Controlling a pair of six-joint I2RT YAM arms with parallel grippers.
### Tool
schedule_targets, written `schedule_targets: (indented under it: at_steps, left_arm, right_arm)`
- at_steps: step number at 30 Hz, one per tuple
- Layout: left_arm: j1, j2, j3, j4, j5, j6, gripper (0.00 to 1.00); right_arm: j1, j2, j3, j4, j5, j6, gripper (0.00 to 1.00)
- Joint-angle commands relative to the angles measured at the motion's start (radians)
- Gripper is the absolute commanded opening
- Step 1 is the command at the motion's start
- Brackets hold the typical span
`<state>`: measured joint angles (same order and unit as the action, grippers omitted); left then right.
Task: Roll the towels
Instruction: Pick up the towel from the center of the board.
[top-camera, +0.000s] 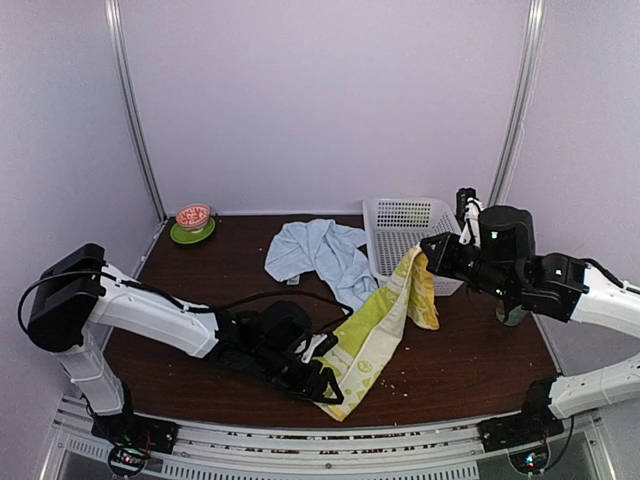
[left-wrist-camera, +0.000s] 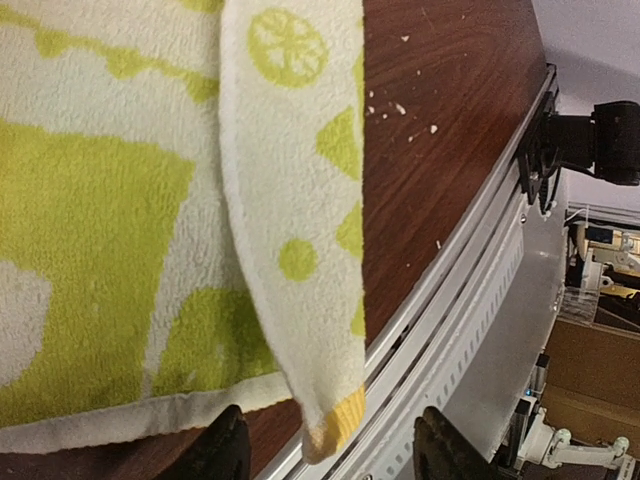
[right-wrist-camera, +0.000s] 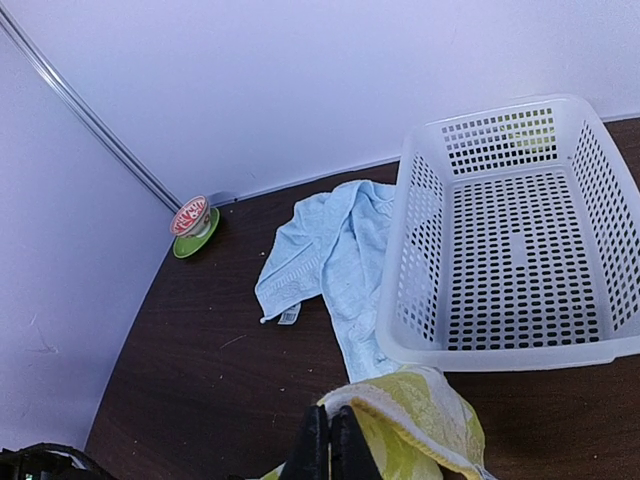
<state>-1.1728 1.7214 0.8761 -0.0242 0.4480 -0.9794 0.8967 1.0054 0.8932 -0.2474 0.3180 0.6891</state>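
LIGHT: you have bright, even, soft overhead light | SHADOWS: only faint ones on the table (top-camera: 470, 360) | GLARE: mild sheen on its wood | FOCUS: your left wrist view renders the close yellow-green towel (left-wrist-camera: 110, 200) slightly soft | EDGES: table rim bows there

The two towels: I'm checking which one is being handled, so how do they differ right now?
The yellow-green towel carries a white-and-green pattern; the light-blue towel is plain. The yellow-green towel is stretched long, its far end pinched and lifted by the right gripper; the light-blue towel lies crumpled on the table, untouched. Both are soft cloths, and neither is rolled.
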Motion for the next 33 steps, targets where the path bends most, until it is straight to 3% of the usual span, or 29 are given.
schedule_targets:
  at_steps: [1,4,9,13,22,26,29,33]
  left_arm:
    - [-0.005,0.011,-0.009,0.060,0.033,-0.037,0.56]
    - [-0.003,0.021,-0.002,0.055,0.034,-0.035,0.52]
    - [-0.004,0.021,0.009,0.046,0.028,-0.030,0.29]
    - [-0.004,0.027,0.012,0.045,0.031,-0.029,0.20]
    - [-0.004,0.053,0.009,0.073,0.052,-0.039,0.18]
    - [-0.004,0.057,0.015,0.063,0.051,-0.032,0.00]
    - [-0.004,0.023,0.029,0.008,0.008,-0.016,0.00]
    - [0.008,-0.100,0.059,-0.166,-0.151,0.047,0.00]
  right_arm:
    - [-0.003,-0.019,-0.017,0.033,-0.014,0.021,0.00]
    - [-0.004,-0.027,-0.024,0.037,-0.024,0.026,0.00]
    - [-0.002,-0.040,-0.037,0.037,-0.026,0.034,0.00]
    - [-0.002,-0.057,-0.043,0.035,-0.029,0.041,0.00]
    - [-0.003,-0.083,-0.054,0.020,-0.027,0.043,0.00]
    - [-0.002,-0.084,-0.061,0.017,-0.026,0.044,0.00]
    - [-0.002,-0.084,-0.064,0.022,-0.042,0.042,0.00]
    - [-0.002,-0.093,-0.049,0.002,-0.063,0.010,0.00]
